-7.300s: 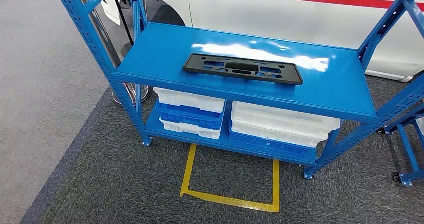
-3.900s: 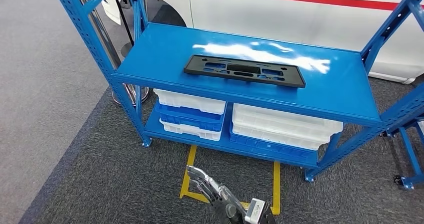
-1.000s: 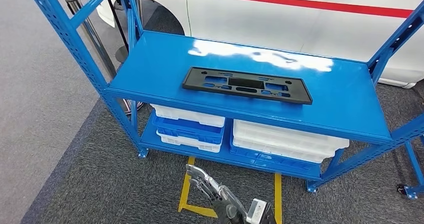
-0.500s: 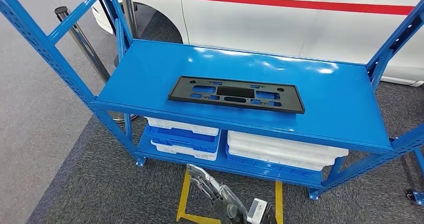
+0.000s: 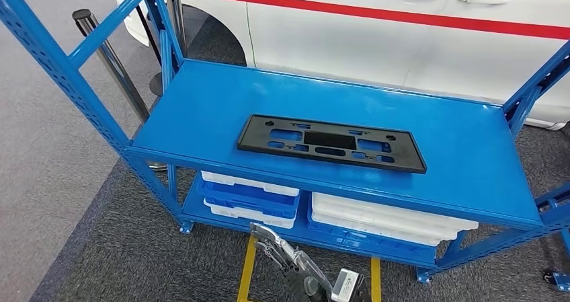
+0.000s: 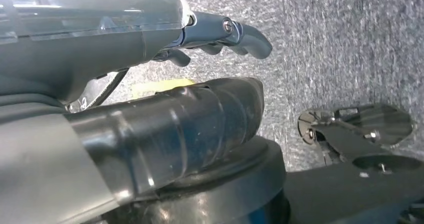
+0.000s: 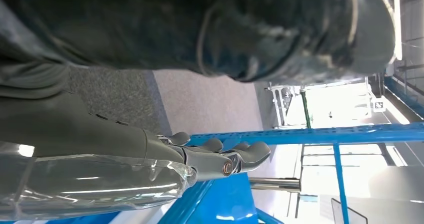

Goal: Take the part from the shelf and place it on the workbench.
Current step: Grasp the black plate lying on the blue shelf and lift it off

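Black flat part (image 5: 331, 143) — lying on blue shelf (image 5: 201, 117)

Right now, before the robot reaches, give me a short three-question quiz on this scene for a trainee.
1. True or false: the black part lies flat on the top level of the blue shelf.
2. What is stacked on the lower level? A plastic trays; B cardboard boxes; C tyres.
3. Fill in: the right hand holds ____.
Key: 1 true; 2 A; 3 nothing.
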Controlling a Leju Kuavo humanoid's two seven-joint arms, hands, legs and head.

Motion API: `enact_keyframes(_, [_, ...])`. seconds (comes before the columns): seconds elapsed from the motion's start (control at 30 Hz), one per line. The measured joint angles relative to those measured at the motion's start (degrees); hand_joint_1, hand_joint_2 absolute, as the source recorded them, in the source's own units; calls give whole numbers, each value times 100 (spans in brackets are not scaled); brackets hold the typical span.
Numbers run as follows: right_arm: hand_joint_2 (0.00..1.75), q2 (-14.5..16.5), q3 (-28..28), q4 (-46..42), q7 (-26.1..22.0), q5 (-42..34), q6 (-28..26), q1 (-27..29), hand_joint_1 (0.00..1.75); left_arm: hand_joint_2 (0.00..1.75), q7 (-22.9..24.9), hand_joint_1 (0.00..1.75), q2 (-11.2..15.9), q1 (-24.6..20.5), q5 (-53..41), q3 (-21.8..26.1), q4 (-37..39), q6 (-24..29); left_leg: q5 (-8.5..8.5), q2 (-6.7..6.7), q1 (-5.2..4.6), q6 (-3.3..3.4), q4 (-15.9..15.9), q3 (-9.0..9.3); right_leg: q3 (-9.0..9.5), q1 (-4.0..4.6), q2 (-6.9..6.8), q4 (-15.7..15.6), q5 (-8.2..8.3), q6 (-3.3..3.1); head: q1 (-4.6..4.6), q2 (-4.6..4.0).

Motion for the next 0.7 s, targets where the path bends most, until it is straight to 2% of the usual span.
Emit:
enact_keyframes(0.03, [0, -1, -1, 0, 0, 0, 1, 0, 0, 0, 1, 0, -1, 5, 0, 0, 0, 1, -39, -3, 0, -10, 0, 53, -12, -4, -2, -135, 169, -1, 1, 0])
enact_keyframes(0.1, [0, -1, -1, 1, 0, 0, 4, -1, 0, 0, 1, 0, -7, 13, 0, 1, 0, 1, -128, -7, 2, -43, -4, 167, 198, -9, -5, -814, 683, -27, 2, 0])
enact_keyframes(0.17, [0, -1, 0, 1, 2, 0, 8, -2, 0, 0, 1, 0, -14, 5, 0, 2, 1, 1, -203, -12, -4, -100, -10, 245, 370, 26, -17, -1359, 860, -76, 4, 0])
enact_keyframes(0.23, [0, -1, 0, -1, 3, 0, 10, 1, 0, 0, -1, 0, -15, -7, 1, 2, 2, 1, -229, -12, -16, -175, 3, 305, 412, 57, -17, -1494, 809, -148, 7, 0])
enact_keyframes(0.3, [0, 3, 0, -3, 1, 0, 18, 3, 0, 0, -6, 0, -13, -9, 2, 3, 2, 0, -259, -8, -16, -234, 88, 332, 523, 35, -4, -1542, 847, -225, 7, 0])
enact_keyframes(0.33, [0, 4, 0, -3, 1, 0, 25, -2, 0, 0, -10, 0, -13, -10, 4, 3, 2, 0, -313, -7, -12, -254, 227, 280, 586, 23, -5, -1564, 832, -261, 2, 0])
enact_keyframes(0.4, [0, 6, 1, -3, 0, 0, 45, -7, 0, 0, -17, 0, -15, -15, 8, 4, 2, -1, -557, -6, 3, -294, 794, -32, 677, 22, -16, -1590, 785, -321, -2, 0])
enact_keyframes(0.47, [0, 6, 2, -1, 1, 0, 64, -6, 0, 0, -20, 0, -15, -8, 10, 4, 2, -1, -797, -4, 12, -321, 1423, -477, 724, 40, -13, -1590, 723, -348, -4, 0])
enact_keyframes(0.5, [0, 6, 2, -1, 1, 0, 72, -4, 0, 0, -21, 0, -14, 2, 11, 5, 2, -1, -786, -4, 13, -321, 1546, -618, 761, 50, -4, -1589, 688, -352, -5, 0])
enact_keyframes(0.53, [0, 6, 2, 0, 2, 0, 76, -4, 0, 0, -21, 0, -13, 12, 11, 7, 2, 0, -641, -4, 11, -307, 1467, -664, 810, 60, 5, -1589, 649, -354, -5, 0])
enact_keyframes(0.6, [0, 6, 2, 0, 2, 0, 79, -6, 0, 0, -27, 0, -12, 22, 11, 14, 2, 3, -102, -2, -12, -231, 834, -518, 926, 80, 13, -1592, 561, -347, -3, 0])
enact_keyframes(0.63, [0, 6, 2, 1, 2, 0, 80, -8, 0, 0, -31, 0, -10, 20, 11, 21, 2, 6, 69, 4, -40, -180, 532, -434, 976, 88, 10, -1595, 523, -335, 1, 0])
enact_keyframes(0.7, [0, 7, 3, 3, 2, -1, 86, -13, 0, 0, -41, 0, -8, 10, 11, 32, 2, 14, 140, 8, -96, -90, 176, -337, 1018, 82, 7, -1603, 471, -284, -5, 0])
